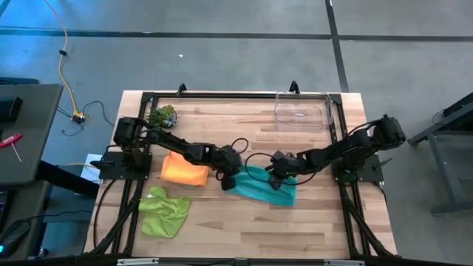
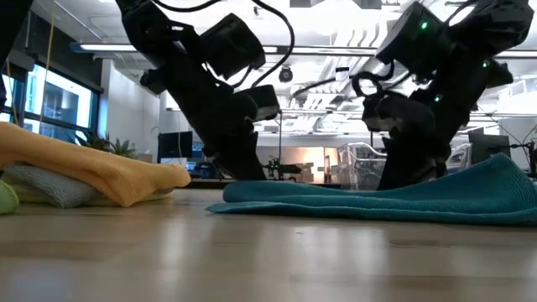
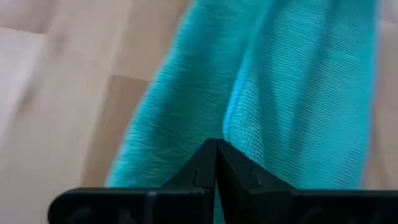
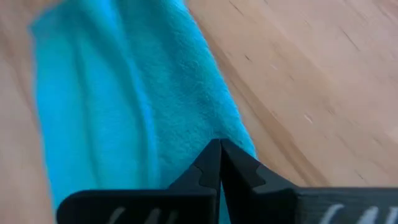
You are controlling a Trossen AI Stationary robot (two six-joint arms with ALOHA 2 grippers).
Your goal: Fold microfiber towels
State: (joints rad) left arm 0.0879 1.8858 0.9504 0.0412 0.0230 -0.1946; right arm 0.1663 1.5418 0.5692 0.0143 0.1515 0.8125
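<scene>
The teal towel lies on the table's middle, partly folded, and also shows in the low view. My left gripper is shut at its left end. My right gripper is shut at its far edge, right of the middle. A folded orange towel rests on a grey one at the left. The lime green towel lies crumpled at the near left. A yellow towel shows under the grey one. My left gripper pinches the teal towel between its two shut fingers at a raised fold near the left end, coming down from above. The towel lies on the table there. My right gripper pinches the teal towel's edge between its two shut fingers, coming down from above. The towel rests on the table around the fingers.
A clear plastic bin stands at the far right and a small green spiky plant at the far left. Bare wood lies near of the teal towel.
</scene>
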